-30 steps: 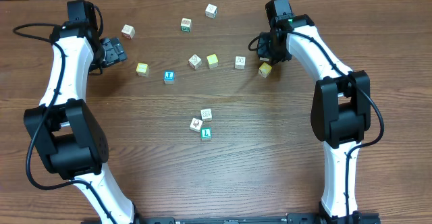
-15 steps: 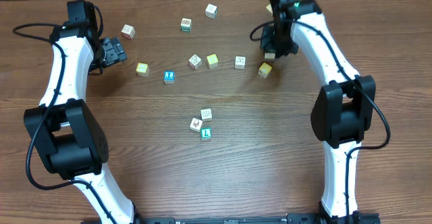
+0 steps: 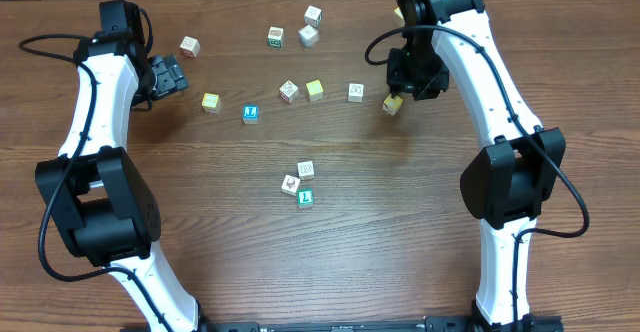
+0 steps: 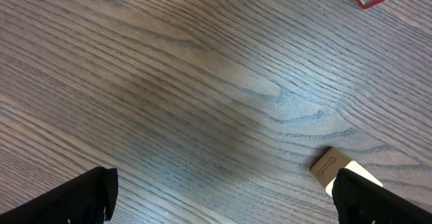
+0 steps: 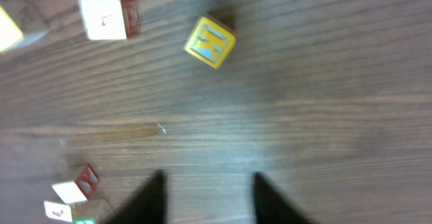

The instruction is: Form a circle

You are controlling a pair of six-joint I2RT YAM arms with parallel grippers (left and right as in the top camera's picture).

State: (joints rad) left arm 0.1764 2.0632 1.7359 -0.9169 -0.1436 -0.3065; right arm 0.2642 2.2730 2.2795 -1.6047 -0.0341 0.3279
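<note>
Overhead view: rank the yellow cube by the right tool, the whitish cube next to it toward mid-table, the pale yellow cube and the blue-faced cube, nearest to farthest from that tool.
From the right tool:
1. yellow cube, just off the tool's tip.
2. whitish cube, next toward the table's middle.
3. pale yellow cube, mid-table.
4. blue-faced cube, on the left arm's side.

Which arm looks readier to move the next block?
Probably right: the right gripper, open and empty, hovers close to the yellow wooden cube, squarely ahead of it. The left gripper, also open, faces mostly bare wooden table.
</note>
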